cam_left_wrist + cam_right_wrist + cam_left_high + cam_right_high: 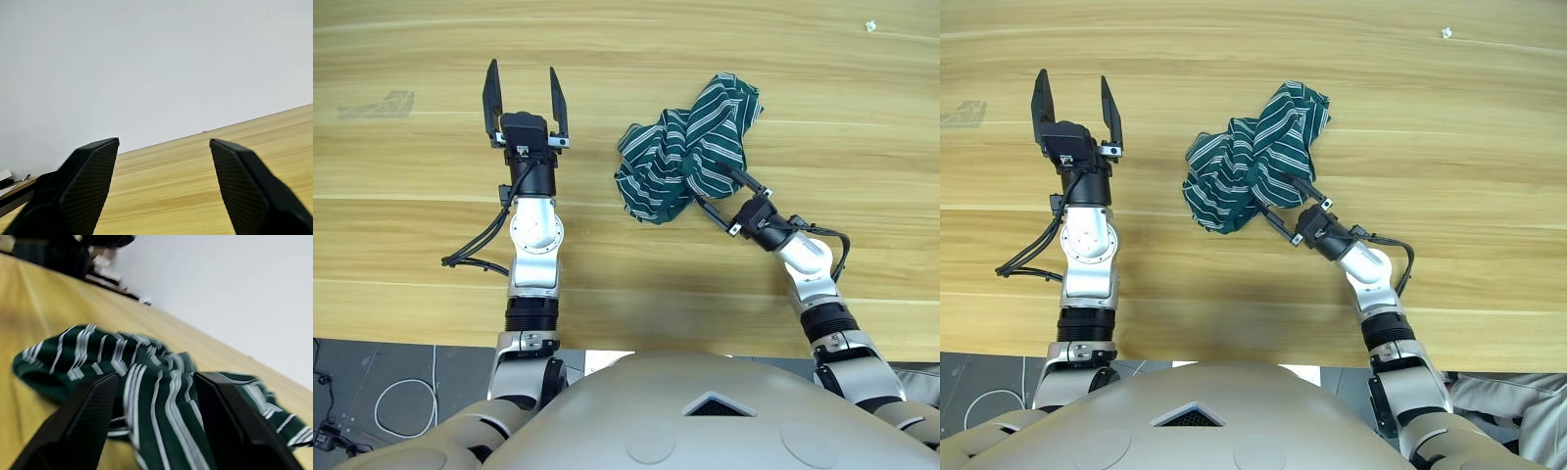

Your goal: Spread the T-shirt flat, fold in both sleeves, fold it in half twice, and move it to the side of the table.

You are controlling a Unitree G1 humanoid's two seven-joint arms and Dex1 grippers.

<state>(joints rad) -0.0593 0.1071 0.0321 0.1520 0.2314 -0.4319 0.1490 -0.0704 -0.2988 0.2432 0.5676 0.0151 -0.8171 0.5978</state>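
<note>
My L pincer point(523, 78) sits over the light wooden table point(411, 196). Its two black fingers are wide apart w/ nothing btwn them, tips pointing away from me toward the far edge. It's well to the left of the dark green, white-striped T-shirt point(680, 157), not touching it. From the L wrist cam I see bare wood btwn the fingers and a plain white wall point(146, 49) beyond the table.

The T-shirt lies crumpled in a heap on the table, in front of me and a bit to my right. It's bunched up, w/ one lobe sticking out toward the far right. Can't tell sleeves from body in the folds.

My R pincer point(707, 184) is at the heap's near-right side, angled in from my right. Its fingers are apart, and in the R wrist cam striped cloth lies btwn them. Whether the pads touch the cloth, I can't tell.

A small white scrap point(869, 26) lies far right on the table, well apart from the T-shirt. A faint grey patch point(377, 103) marks the wood left of my L pincer.
</note>
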